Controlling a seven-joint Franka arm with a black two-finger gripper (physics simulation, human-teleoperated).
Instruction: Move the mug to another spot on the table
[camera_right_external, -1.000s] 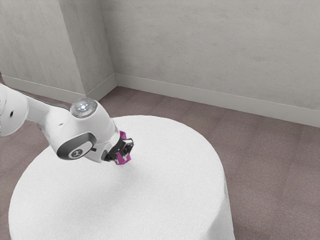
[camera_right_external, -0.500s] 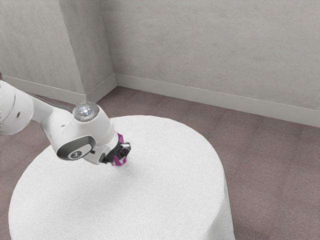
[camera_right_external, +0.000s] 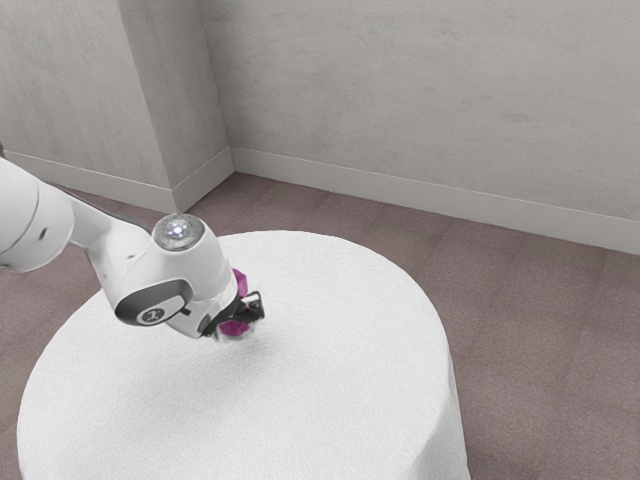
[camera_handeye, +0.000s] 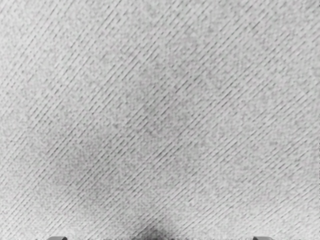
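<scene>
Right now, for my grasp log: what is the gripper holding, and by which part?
Nothing; the gripper is open.

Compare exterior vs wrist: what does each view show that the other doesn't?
Exterior: the arm, jaws open at the magenta mug close to the round table, plus floor and walls. Wrist: the surface weave up close, with a dark shadow under the hand. Both: the table's white top.
</scene>
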